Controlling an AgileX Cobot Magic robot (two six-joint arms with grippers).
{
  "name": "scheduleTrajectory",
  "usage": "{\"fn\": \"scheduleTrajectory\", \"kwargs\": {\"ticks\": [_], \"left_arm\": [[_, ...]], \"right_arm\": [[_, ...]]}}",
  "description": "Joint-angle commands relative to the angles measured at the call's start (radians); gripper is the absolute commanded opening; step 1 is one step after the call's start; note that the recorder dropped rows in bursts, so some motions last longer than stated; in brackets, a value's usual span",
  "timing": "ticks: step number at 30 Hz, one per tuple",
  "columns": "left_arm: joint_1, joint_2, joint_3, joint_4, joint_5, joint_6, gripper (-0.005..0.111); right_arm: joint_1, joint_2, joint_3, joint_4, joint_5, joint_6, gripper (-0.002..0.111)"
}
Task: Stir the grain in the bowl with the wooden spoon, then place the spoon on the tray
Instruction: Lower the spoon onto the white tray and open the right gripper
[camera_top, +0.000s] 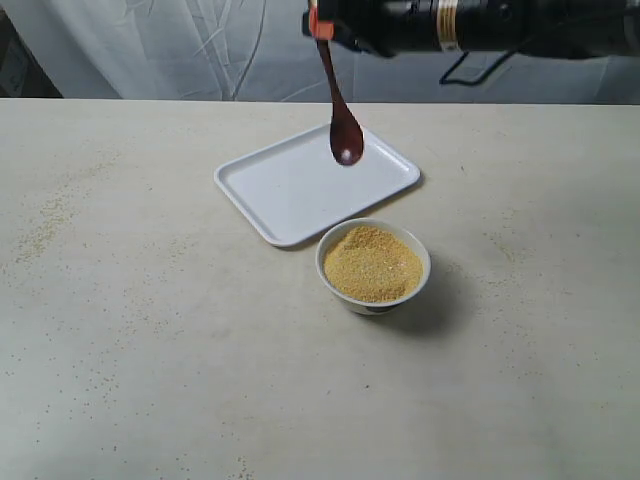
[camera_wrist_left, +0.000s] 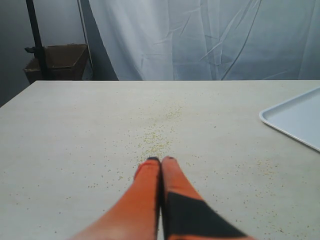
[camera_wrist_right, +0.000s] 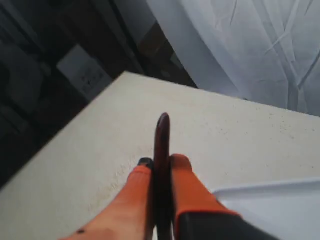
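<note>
My right gripper (camera_top: 320, 25) is high at the back of the exterior view, shut on the handle of the dark reddish wooden spoon (camera_top: 343, 125). The spoon hangs bowl-down in the air above the white tray (camera_top: 275, 195). In the right wrist view the spoon (camera_wrist_right: 162, 150) stands edge-on between the orange fingers of that gripper (camera_wrist_right: 161, 161). The white bowl (camera_top: 334, 277) sits in front of the tray, heaped with yellow grain (camera_top: 372, 263). My left gripper (camera_wrist_left: 161, 160) is shut on nothing, well above the table, and does not show in the exterior view.
Loose yellow granules are scattered on the table (camera_top: 150, 330), thickest at the left (camera_top: 45, 225) and ahead of the left gripper (camera_wrist_left: 160, 135). The tray's corner (camera_wrist_left: 295, 120) shows in the left wrist view. A white curtain (camera_top: 200, 45) hangs behind the far edge.
</note>
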Motion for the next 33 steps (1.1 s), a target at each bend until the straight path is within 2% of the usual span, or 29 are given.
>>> {"fn": "scheduleTrajectory", "kwargs": {"ticks": [1, 2, 7, 12, 14, 18, 20, 29, 31, 33], "left_arm": [[0.004, -0.004, 0.003, 0.002, -0.014, 0.000, 0.000], [0.004, -0.004, 0.003, 0.002, -0.014, 0.000, 0.000], [0.004, -0.004, 0.003, 0.002, -0.014, 0.000, 0.000], [0.004, -0.004, 0.003, 0.002, -0.014, 0.000, 0.000], [0.004, -0.004, 0.003, 0.002, -0.014, 0.000, 0.000], [0.004, -0.004, 0.003, 0.002, -0.014, 0.000, 0.000], [0.004, -0.004, 0.003, 0.002, -0.014, 0.000, 0.000], [0.004, -0.004, 0.003, 0.002, -0.014, 0.000, 0.000], [0.004, -0.004, 0.003, 0.002, -0.014, 0.000, 0.000], [0.004, -0.004, 0.003, 0.002, -0.014, 0.000, 0.000]], "right_arm": [[-0.050, 0.137, -0.179, -0.040, -0.017, 0.333, 0.004], [-0.058, 0.184, -0.221, -0.028, -0.017, 0.388, 0.004], [-0.065, 0.383, -0.367, 0.046, -0.021, 0.388, 0.004], [-0.060, 0.504, -0.416, 0.053, -0.033, 0.388, 0.005], [-0.056, 0.536, -0.416, 0.053, -0.031, 0.388, 0.014], [-0.054, 0.581, -0.416, 0.036, -0.040, 0.371, 0.043], [-0.054, 0.585, -0.416, 0.002, -0.031, 0.371, 0.050], [-0.081, 0.506, -0.416, -0.268, 0.051, 0.377, 0.055], [-0.097, 0.474, -0.413, -0.268, 0.001, 0.377, 0.054], [-0.117, 0.439, -0.413, -0.268, -0.084, 0.377, 0.048]]}}
